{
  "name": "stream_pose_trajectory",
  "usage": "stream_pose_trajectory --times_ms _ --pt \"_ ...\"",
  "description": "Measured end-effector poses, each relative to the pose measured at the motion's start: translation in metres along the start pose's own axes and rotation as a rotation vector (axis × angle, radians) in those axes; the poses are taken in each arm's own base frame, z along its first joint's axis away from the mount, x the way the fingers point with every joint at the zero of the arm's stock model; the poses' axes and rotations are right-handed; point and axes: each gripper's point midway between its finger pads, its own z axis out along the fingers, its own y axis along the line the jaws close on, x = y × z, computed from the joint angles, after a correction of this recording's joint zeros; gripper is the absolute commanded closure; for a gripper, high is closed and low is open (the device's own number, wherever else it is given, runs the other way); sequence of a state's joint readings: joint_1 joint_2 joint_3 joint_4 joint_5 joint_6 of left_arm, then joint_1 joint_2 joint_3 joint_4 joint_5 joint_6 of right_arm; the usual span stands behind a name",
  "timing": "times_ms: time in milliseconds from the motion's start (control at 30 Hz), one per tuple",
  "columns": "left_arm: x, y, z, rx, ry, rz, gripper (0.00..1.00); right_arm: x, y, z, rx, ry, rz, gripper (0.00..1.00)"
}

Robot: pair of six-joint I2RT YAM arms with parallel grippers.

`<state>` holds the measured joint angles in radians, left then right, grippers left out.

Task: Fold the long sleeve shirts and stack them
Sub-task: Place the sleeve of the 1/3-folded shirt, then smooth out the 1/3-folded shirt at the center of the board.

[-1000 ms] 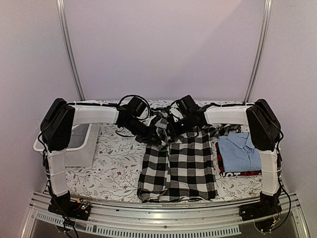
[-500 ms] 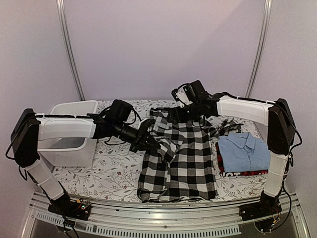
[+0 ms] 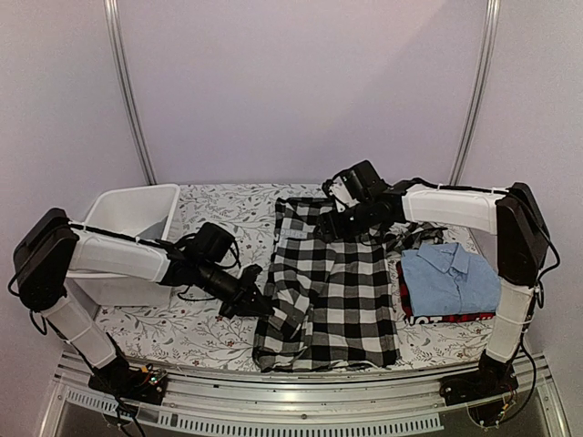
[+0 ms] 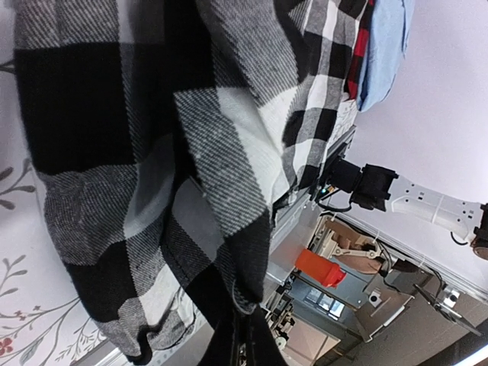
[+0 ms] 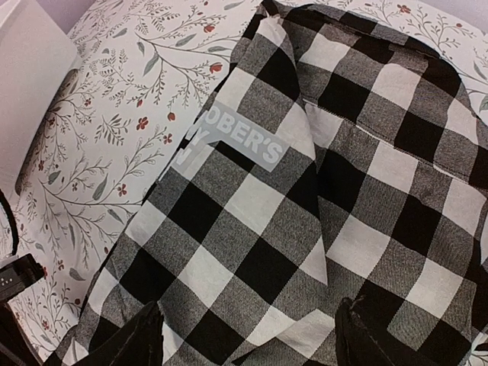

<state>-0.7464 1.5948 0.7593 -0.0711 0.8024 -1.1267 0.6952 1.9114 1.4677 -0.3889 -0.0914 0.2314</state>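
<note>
Loosely rumpled, coarse-woven checked shirt (image 3: 346, 291).

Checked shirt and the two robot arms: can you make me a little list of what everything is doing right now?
checked shirt: spread out in the middle, left side bunched up
left tool: shut on the checked shirt's left side
right tool: open, over the shirt's far end, near the white lettering
light blue shirt: folded, on the right
red-and-black shirt: under the blue one
white tub: far left
</note>
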Motion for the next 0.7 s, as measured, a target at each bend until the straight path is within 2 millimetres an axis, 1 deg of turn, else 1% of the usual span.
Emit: stream_pose_trajectory --times_ms 67,133,167,233,333,400,467,533,600,700 --pt "-0.002 0.005 0.0 -0.024 -0.013 0.007 0.86 0.002 0.002 -0.002 -0.001 0.001 0.006 0.25" --pt "-0.004 0.01 -0.001 -0.054 -0.025 0.016 0.73 0.003 0.005 -0.004 -0.004 0.0 0.009 0.27" --pt "-0.005 0.013 -0.001 -0.074 -0.032 0.017 0.69 0.004 0.008 -0.005 -0.007 -0.002 0.009 0.28" --pt "-0.007 0.019 -0.002 -0.112 -0.045 0.033 0.65 0.006 0.015 -0.005 -0.017 -0.004 0.011 0.33" --pt "-0.013 0.026 -0.007 -0.185 -0.073 0.055 0.66 0.012 0.021 -0.002 -0.029 0.001 0.022 0.4" --pt "-0.017 0.029 -0.012 -0.24 -0.099 0.077 0.69 0.012 0.023 -0.001 -0.037 -0.001 0.032 0.45" --pt "-0.022 0.028 -0.021 -0.288 -0.133 0.11 0.72 0.01 0.026 -0.001 -0.048 -0.01 0.039 0.51" --pt "-0.027 0.021 -0.032 -0.33 -0.174 0.15 0.77 0.008 0.028 0.001 -0.06 -0.019 0.046 0.55" --pt "-0.034 0.006 -0.043 -0.345 -0.222 0.207 0.81 0.006 0.029 0.008 -0.073 -0.019 0.052 0.6" --pt "-0.043 -0.015 -0.048 -0.324 -0.258 0.281 0.86 0.004 0.03 0.025 -0.101 -0.012 0.07 0.63"
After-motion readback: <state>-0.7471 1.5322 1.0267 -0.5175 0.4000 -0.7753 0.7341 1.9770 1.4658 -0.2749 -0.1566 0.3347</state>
